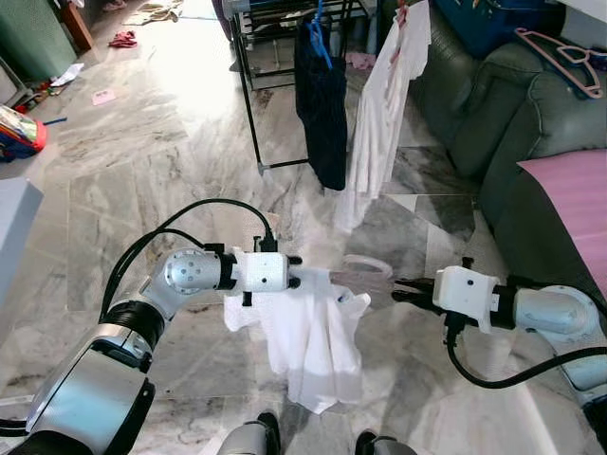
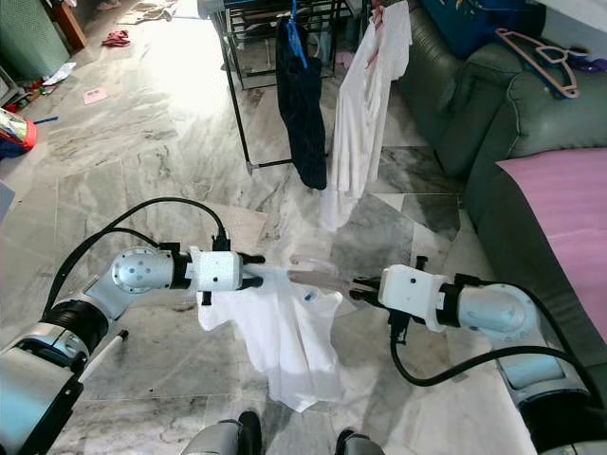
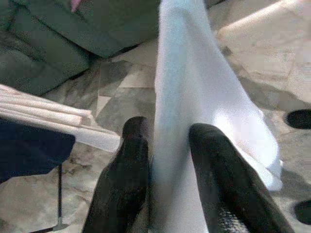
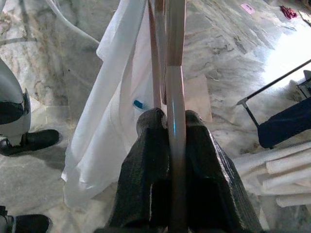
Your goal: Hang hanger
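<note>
A white shirt (image 1: 313, 336) hangs on a pale pink hanger (image 1: 365, 277) that I hold in front of me, above the marble floor. My right gripper (image 1: 403, 288) is shut on the hanger's end; its black fingers (image 4: 148, 179) pinch the thin hanger bar (image 4: 175, 97). My left gripper (image 1: 308, 277) is open around the white shirt's shoulder at the hanger's other end, with cloth between its fingers (image 3: 131, 160). Farther ahead stands the black clothes rack (image 1: 248, 104), with a dark garment (image 1: 322, 104) and a white garment (image 1: 379, 104) hanging on it.
A dark green sofa (image 1: 512, 123) runs along the right, with a pink hanger (image 1: 564, 57) on its back and a pink cloth (image 1: 574, 199) on its seat. Toys and scraps lie at the far left (image 1: 19, 133). My feet (image 1: 261, 431) stand just below the shirt.
</note>
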Controlling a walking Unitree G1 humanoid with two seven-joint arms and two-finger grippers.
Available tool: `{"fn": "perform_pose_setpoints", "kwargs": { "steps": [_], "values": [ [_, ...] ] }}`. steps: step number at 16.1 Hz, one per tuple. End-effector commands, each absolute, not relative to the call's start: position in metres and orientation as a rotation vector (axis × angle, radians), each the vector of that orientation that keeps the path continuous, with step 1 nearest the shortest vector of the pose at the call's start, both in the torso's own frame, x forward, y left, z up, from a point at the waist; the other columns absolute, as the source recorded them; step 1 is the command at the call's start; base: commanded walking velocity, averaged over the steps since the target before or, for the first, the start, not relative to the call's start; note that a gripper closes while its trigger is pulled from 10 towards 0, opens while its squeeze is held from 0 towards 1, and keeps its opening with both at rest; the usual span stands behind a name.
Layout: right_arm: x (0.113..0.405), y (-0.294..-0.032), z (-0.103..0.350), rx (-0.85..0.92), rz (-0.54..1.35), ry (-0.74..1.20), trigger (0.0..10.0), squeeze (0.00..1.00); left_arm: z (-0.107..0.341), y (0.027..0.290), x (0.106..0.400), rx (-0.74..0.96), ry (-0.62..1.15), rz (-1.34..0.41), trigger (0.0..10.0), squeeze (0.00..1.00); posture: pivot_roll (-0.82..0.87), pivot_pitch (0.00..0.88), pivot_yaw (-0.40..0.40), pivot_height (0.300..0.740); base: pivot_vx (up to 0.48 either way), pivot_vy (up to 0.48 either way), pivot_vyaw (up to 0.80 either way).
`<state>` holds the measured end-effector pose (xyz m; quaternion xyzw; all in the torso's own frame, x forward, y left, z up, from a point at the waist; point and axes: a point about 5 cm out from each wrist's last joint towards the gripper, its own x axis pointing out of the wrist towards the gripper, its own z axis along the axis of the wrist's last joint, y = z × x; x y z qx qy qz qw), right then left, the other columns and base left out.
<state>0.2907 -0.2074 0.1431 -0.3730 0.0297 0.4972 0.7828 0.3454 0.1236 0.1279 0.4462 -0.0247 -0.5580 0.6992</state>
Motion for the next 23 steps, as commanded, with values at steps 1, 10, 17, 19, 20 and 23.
{"fn": "perform_pose_setpoints", "kwargs": {
  "steps": [1,10,17,19,20,23],
  "values": [
    [0.292,-0.202,0.153,-0.821,1.083,-0.003,10.0,0.0,0.122,0.127,0.343,1.02,-0.006,-1.271,0.0,0.0,-0.04,0.208,0.1,0.74,0.0,0.0,0.0],
    [0.297,-0.206,0.153,-0.813,1.049,0.006,10.0,1.0,0.113,0.131,0.34,1.027,0.047,-1.292,0.0,0.0,-0.04,0.203,0.094,0.74,0.0,0.0,0.0],
    [0.296,-0.22,0.158,-0.865,1.034,0.105,10.0,1.0,0.111,0.145,0.341,1.031,0.106,-1.251,0.0,0.0,-0.04,0.207,0.091,0.74,0.0,0.0,0.0],
    [0.295,-0.226,0.164,-0.873,1.017,0.115,10.0,1.0,0.109,0.152,0.341,1.037,0.13,-1.238,0.0,0.0,-0.04,0.209,0.092,0.74,0.0,0.0,0.0],
    [0.295,-0.228,0.165,-0.873,1.012,0.124,10.0,1.0,0.109,0.155,0.341,1.036,0.141,-1.228,0.0,0.0,-0.04,0.209,0.092,0.74,0.0,0.0,0.0],
    [0.29,-0.237,0.168,-0.847,0.98,0.158,10.0,1.0,0.108,0.169,0.343,1.005,0.182,-1.144,0.0,0.0,-0.05,0.214,0.09,0.74,0.0,0.0,0.0]
  ]
}}
